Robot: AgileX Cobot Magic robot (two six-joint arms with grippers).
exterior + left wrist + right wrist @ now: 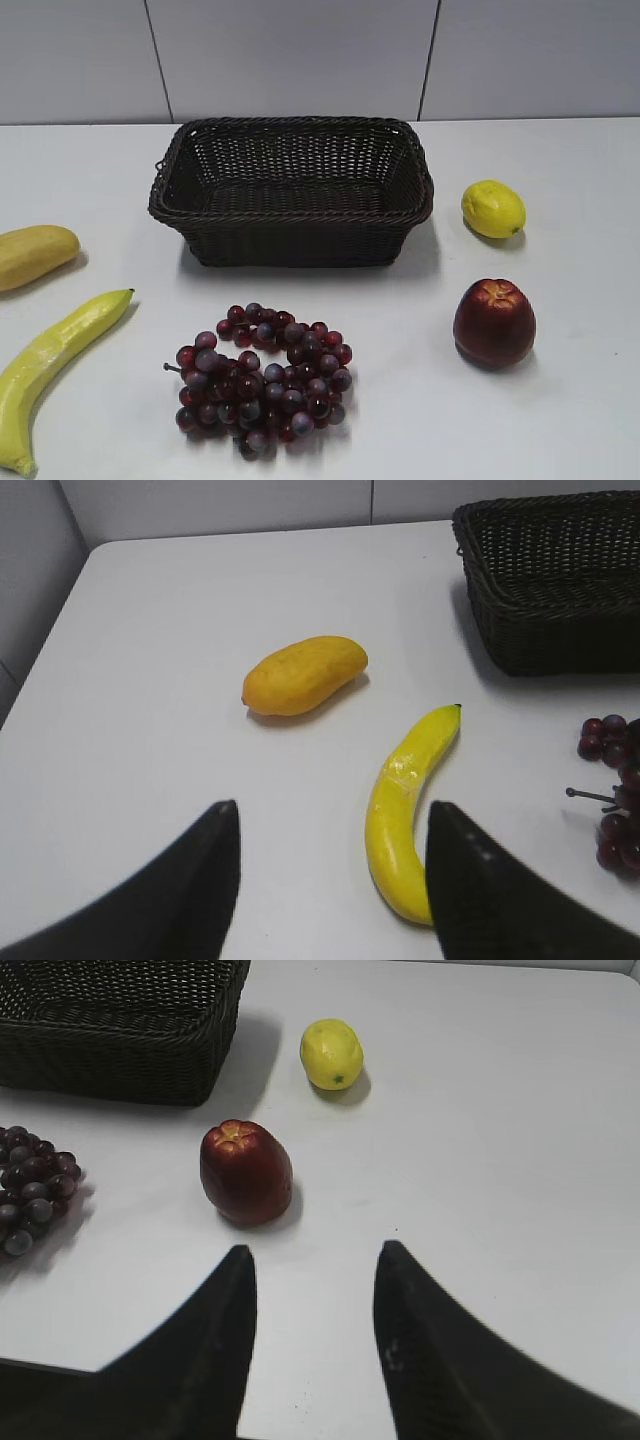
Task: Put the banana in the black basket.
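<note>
Down at the seven o'clock corner of the exterior view lies the banana (52, 375), flat on the white table (560, 420), its pointed tip aimed toward one o'clock and its stem end near the lower edge. It is well apart from the black basket (292, 192), which sits at twelve o'clock from the table's middle with nothing visible inside. Just above the banana, at nine o'clock, rests a stubby orange-yellow fruit (33, 255), near it but not touching. A bunch of dark red grapes (262, 378) lies at six o'clock from the basket, to the banana's right. A red apple (494, 322) sits at four o'clock from the basket and a lemon (493, 208) at three o'clock.

From the left wrist view, the left gripper (330, 880) hangs above the table with its jaws spread wide and nothing between them; the banana's lower end lies close beside the right-hand finger. From the right wrist view, the right gripper (315, 1335) is likewise parted and holds nothing, with the apple at eleven o'clock beyond its fingertips.
</note>
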